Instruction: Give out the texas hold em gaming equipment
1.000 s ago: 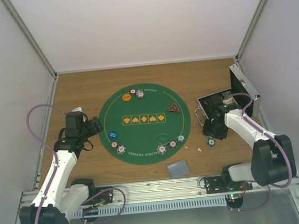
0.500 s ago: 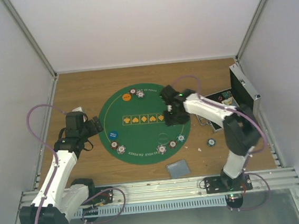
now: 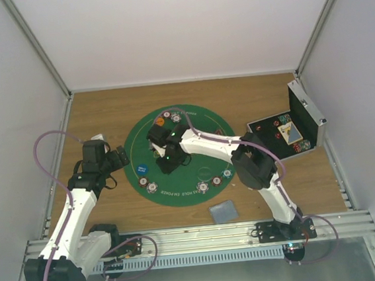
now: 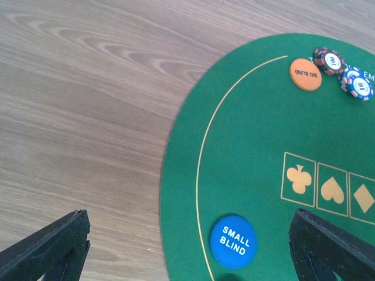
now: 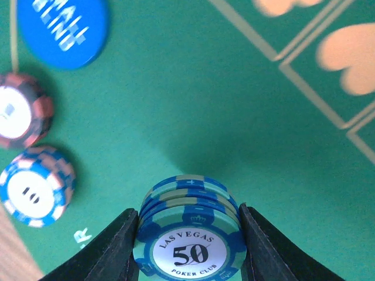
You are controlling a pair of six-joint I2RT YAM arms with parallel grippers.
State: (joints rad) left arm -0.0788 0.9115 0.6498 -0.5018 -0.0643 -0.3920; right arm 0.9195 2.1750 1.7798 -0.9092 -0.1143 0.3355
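Observation:
My right gripper (image 5: 188, 249) is shut on a short stack of teal-blue "50" poker chips (image 5: 188, 225), held just above the round green mat (image 3: 192, 174). In the top view this gripper (image 3: 166, 160) hangs over the mat's left half. Close by lie the blue "small blind" disc (image 5: 61, 26), a red chip (image 5: 20, 111) and a blue "10" chip (image 5: 35, 186). My left gripper (image 4: 187, 234) is open and holds nothing, well above the mat's left edge near the blue disc (image 4: 233, 242). The orange "big blind" disc (image 4: 305, 74) and two chips (image 4: 328, 60) sit at the far rim.
The open silver case (image 3: 292, 127) stands at the right on the wooden table. Grey-backed cards (image 3: 223, 210) lie in front of the mat. More chips (image 3: 216, 181) rest on the mat's near rim. White walls close in the table.
My right arm has swung from the case on the right, across the mat, to its left half, carrying the chip stack. The left arm has not moved.

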